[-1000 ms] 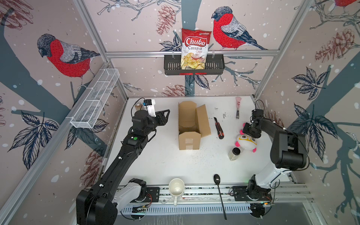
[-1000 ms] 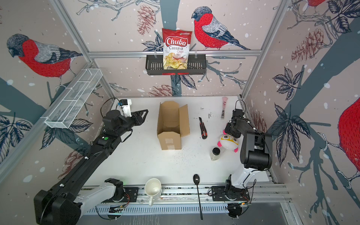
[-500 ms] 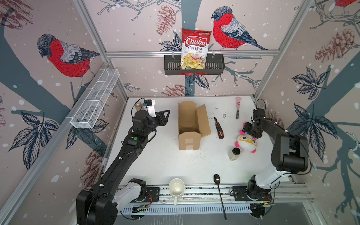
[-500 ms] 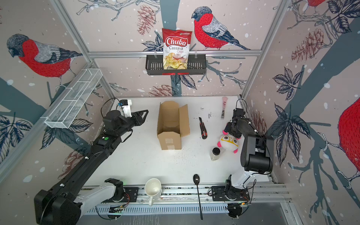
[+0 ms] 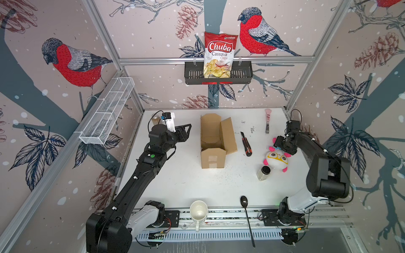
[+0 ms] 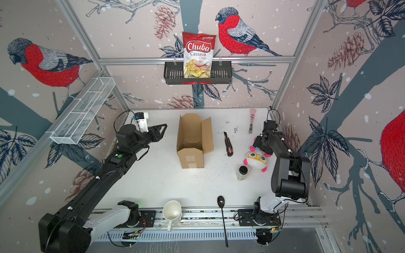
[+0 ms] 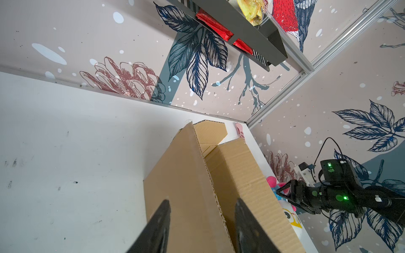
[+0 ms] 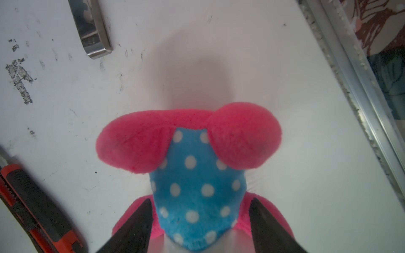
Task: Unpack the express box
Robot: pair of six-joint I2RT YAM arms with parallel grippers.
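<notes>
1. The plain brown corrugated cardboard express box (image 5: 213, 158) stands mid-table on the white tabletop (image 5: 175, 177), with its top flaps folded open.
2. The left gripper (image 5: 188, 131) hovers near the box's 9 o'clock side, clear of the wall. Its jaws are parted with nothing between them.
3. The right gripper (image 8: 200, 199) is well apart at the box's 3 o'clock. Its jaws are spread loosely astride a pink, white and blue-dotted plush toy (image 5: 276, 161).
</notes>
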